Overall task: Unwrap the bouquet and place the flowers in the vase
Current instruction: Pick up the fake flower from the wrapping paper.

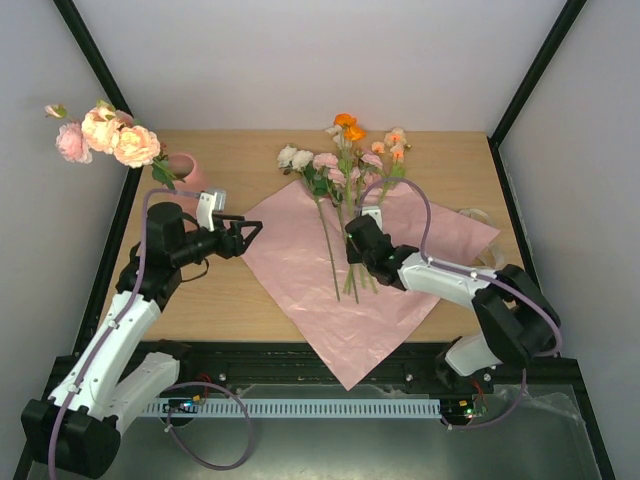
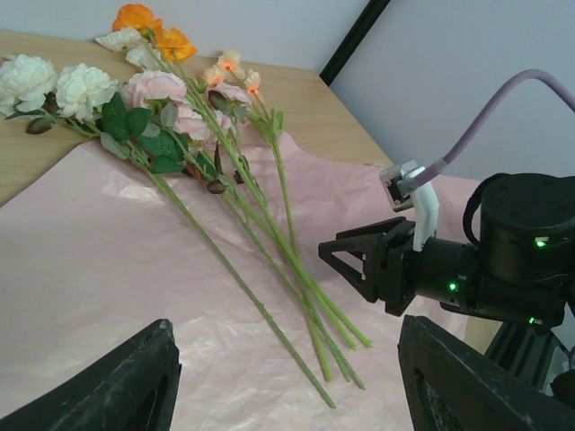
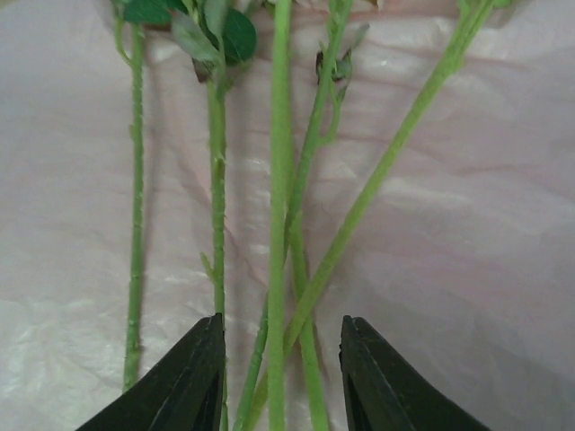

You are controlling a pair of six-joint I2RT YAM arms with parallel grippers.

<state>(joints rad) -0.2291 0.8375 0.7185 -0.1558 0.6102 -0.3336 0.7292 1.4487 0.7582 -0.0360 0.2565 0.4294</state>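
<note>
Low in the middle of the top view, my right pincer (image 1: 352, 258) sits over the lower stems (image 3: 278, 180) of the flowers (image 1: 338, 165), which lie fanned on the pink wrapping sheet (image 1: 300, 285). Its jaws stand half apart, straddling several stems, not visibly pinching any. My left pincer (image 1: 248, 238) hangs wide open and empty, left of the sheet.

I judge the stems light, springy and slick, the blooms soft, so I would take one stem low, clear of the leaves. The glossy paper may cling and lift.

At upper left stands the vase (image 1: 188, 172), some roses (image 1: 105, 135) already leaning out of it. Bare table (image 1: 230, 290) lies between, though my left arm (image 1: 160, 260) crowds that path.
</note>
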